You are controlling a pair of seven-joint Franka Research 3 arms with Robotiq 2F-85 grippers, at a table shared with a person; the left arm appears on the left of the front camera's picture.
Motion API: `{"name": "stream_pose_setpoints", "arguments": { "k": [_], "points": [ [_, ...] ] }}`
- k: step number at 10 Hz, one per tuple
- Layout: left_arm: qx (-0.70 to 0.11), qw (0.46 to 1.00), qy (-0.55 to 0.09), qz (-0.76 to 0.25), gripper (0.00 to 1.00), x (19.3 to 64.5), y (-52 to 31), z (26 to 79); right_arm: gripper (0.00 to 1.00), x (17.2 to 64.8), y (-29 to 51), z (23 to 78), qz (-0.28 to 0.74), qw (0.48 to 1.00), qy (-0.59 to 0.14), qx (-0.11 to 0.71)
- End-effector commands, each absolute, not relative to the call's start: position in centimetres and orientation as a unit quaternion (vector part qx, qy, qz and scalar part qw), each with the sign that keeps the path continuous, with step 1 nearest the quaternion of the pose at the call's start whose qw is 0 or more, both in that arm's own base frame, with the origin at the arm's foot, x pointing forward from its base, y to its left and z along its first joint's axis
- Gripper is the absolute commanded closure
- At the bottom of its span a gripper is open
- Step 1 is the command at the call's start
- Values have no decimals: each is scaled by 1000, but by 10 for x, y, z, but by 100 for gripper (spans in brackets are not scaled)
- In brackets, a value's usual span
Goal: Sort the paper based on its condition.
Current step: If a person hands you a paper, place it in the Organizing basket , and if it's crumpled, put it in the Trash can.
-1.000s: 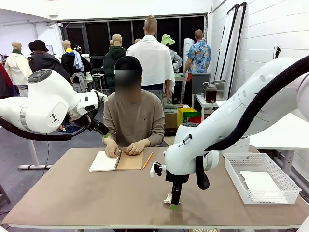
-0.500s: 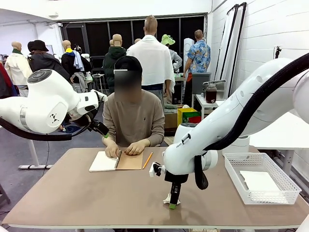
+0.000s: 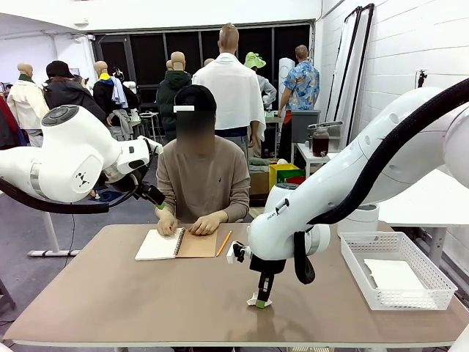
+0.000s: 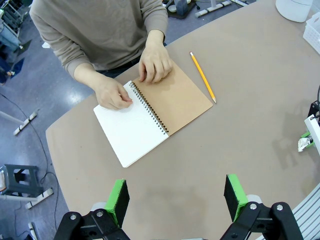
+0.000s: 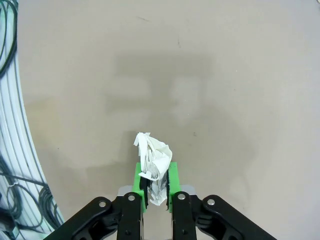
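A crumpled wad of white paper (image 5: 153,162) sits pinched between the green pads of my right gripper (image 5: 156,182), which is shut on it just over the brown table. From the front, the wad (image 3: 254,299) is at the near middle of the table, under my right gripper (image 3: 261,301). A flat white sheet of paper (image 3: 393,276) lies in the white basket (image 3: 353,258) at the right. My left gripper (image 4: 175,192) hangs open and empty, high above the table's left side.
A person across the table rests both hands on an open spiral notebook (image 3: 176,244) (image 4: 150,117). A yellow pencil (image 3: 223,243) (image 4: 202,77) lies beside it. A white bin (image 3: 363,218) stands behind the basket. Bare tabletop (image 3: 132,293) spreads at the near left.
My right gripper has closed its fingers on the crumpled paper and shifted slightly left. The left arm and the person's hands have stayed put.
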State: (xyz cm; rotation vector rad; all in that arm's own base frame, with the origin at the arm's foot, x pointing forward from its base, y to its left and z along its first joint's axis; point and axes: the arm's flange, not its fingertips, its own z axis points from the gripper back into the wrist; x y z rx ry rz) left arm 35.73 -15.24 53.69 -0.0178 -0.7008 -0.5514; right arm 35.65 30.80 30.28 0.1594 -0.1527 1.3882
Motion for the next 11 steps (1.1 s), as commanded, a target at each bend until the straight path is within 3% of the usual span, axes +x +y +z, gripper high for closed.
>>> {"name": "stream_pose_setpoints", "arguments": {
  "k": [1, 4, 7, 11],
  "points": [
    [-8, 902, -339, -268, 0, 357, -152, 537, 81, 356, 306, 297, 638, 763, -60, 91],
    [-8, 902, -339, -268, 0, 357, -152, 537, 81, 379, 278, 351, 611, 783, -75, 95],
    [-8, 902, -339, -268, 0, 357, -152, 537, 81, 436, 225, 418, 546, 834, -79, 14],
    [-8, 902, -339, -268, 0, 357, -152, 537, 81, 508, 179, 440, 504, 858, -89, -40]
  ]
}}
